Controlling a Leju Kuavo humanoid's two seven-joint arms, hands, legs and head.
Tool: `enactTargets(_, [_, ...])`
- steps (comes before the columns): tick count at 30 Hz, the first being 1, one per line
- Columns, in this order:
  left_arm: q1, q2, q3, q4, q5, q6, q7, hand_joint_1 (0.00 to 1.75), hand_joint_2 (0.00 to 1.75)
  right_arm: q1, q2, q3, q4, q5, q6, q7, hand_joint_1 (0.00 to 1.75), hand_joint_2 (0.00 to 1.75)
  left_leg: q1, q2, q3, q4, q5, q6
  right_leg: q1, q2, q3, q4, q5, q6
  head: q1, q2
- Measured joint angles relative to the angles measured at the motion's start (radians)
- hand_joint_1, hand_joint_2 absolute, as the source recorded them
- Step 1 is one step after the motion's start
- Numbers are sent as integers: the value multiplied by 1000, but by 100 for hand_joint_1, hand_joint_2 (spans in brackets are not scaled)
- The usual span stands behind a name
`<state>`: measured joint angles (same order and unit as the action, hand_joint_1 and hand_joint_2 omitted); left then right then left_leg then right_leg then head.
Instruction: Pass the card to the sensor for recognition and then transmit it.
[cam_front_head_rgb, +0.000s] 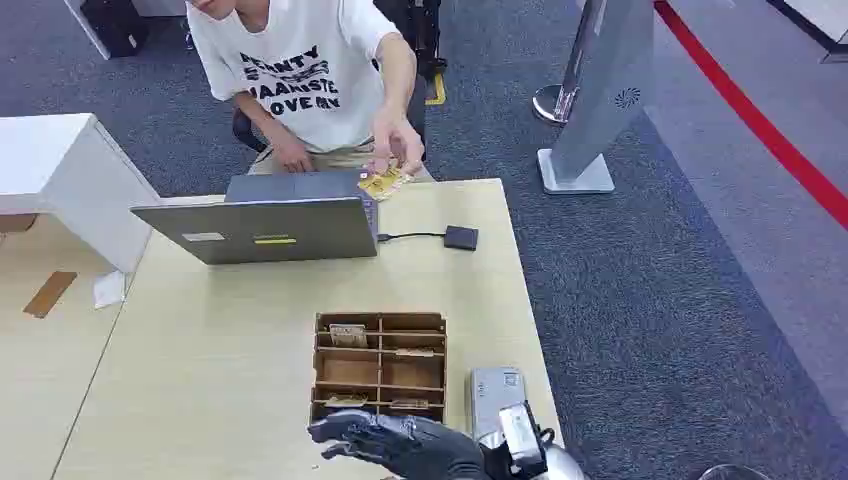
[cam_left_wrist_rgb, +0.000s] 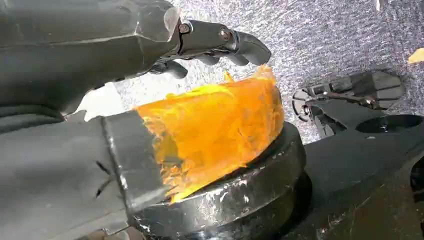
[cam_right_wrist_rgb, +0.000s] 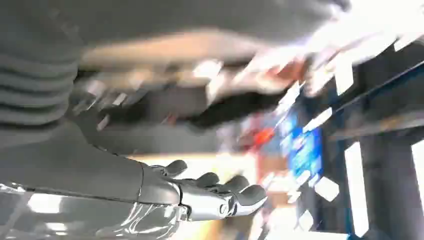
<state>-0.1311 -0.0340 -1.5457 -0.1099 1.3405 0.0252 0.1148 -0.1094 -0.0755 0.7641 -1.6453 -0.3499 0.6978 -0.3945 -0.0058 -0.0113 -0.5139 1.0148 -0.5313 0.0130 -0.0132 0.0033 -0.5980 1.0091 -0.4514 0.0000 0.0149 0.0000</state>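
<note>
Materials and finishes, as seen

A matt pale wood-look tabletop (cam_front_head_rgb: 200, 350) was seen, with a brown cardboard-like organizer (cam_front_head_rgb: 380, 368), a matt grey laptop lid (cam_front_head_rgb: 260, 232) and rough grey carpet (cam_front_head_rgb: 650, 300).

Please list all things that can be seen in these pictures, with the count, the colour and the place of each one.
table: one, light wood, centre of the head view.
laptop: one, grey, open, far side of the table, in front of the person.
card organizer: one, brown, with compartments, near edge of the table; some compartments hold cards.
cards: a few, yellow, in the person's hand above the laptop.
small black device: one, on a cable, beside the laptop.
grey device: one, beside the organizer.
white stand: one, on the carpet beyond the table.
person: one, white printed shirt, seated behind the laptop.
right hand: dark grey, fingers spread, holds nothing, near the organizer.
left hand: dark, fingers extended, above the carpet.
</note>
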Motion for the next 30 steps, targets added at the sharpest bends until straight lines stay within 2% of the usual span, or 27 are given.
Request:
enactTargets(3, [1,1,0,0,20,8,0,0,0,-33,0,-25,-23,212,-224,9,0,175,0,0,0,0,0,0,0,0,0,0,0,0,0,0])
enactTargets(5, [2,2,0,0,28,12,0,0,0,-63,2,-34,-55,396,-410,24,0,175,0,0,0,0,0,0,0,0,0,0,0,0,0,0])
enactTargets(7, [2,1,0,0,27,18,1,0,0,-88,7,-33,-93,530,-544,36,0,175,0,0,0,0,0,0,0,0,0,0,0,0,0,0])
enactTargets(15, [2,-3,0,0,0,20,13,0,0,-148,14,-2,-180,856,-875,71,0,175,0,0,0,0,0,0,0,0,0,0,0,0,0,0])
enactTargets(18, [1,-5,0,0,-25,21,18,0,0,-169,14,12,-187,1008,-1018,107,0,175,0,0,0,0,0,0,0,0,0,0,0,0,0,0])
enactTargets(20, [1,-7,0,0,-37,21,22,0,0,-184,14,21,-187,1096,-1090,128,0,175,0,0,0,0,0,0,0,0,0,0,0,0,0,0])
enactTargets(26, [1,-11,0,0,-69,21,30,0,0,-216,11,30,-180,1257,-1195,168,0,175,0,0,0,0,0,0,0,0,0,0,0,0,0,0])
enactTargets(30, [-1,-12,0,0,-105,18,34,0,0,-269,10,44,-142,1370,-1207,208,0,175,0,0,0,0,0,0,0,0,0,0,0,0,0,0])
